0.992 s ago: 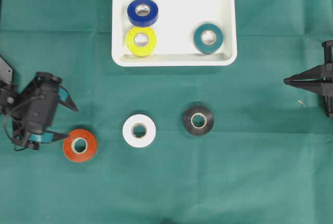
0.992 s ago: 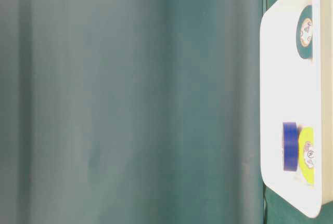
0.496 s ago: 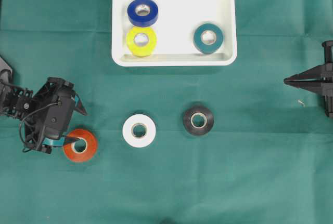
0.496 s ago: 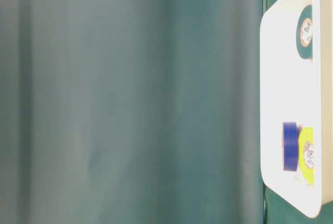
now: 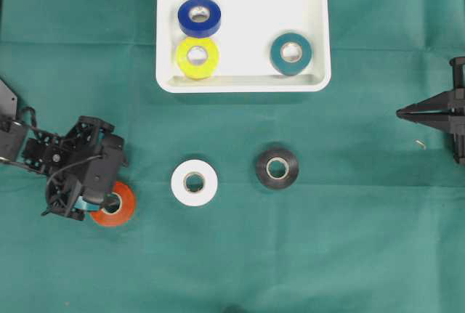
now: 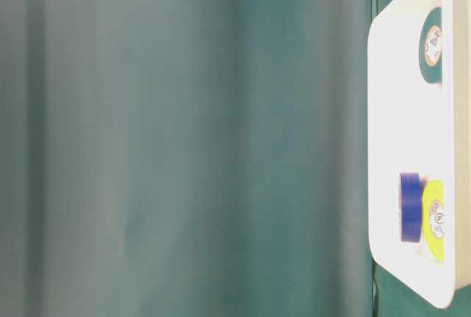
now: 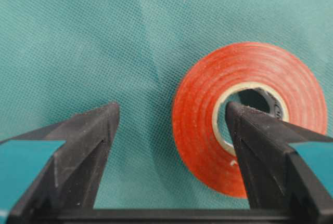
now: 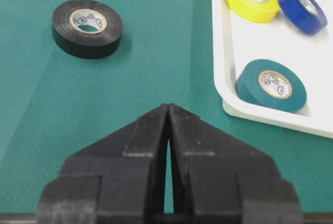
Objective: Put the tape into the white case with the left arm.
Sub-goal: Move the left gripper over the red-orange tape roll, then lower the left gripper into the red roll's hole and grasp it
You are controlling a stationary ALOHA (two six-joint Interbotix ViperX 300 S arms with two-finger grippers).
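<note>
Over at the bench's left edge, the left end effector (image 7: 171, 115) stands spread — one finger inside the orange tape (image 7: 250, 115) core; white case (image 5: 243, 84) well apart; right end effector (image 8: 169, 110) closed

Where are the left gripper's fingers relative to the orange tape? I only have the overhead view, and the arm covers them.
Observer: In the left wrist view, the left gripper straddles one side of the orange tape. One finger is over the core hole and the other is outside the roll, over the green cloth.
Operator: Is it gripping the roll?
Observer: No. The jaws stand wide open, and bare cloth shows between the outer finger and the roll's rim.
</note>
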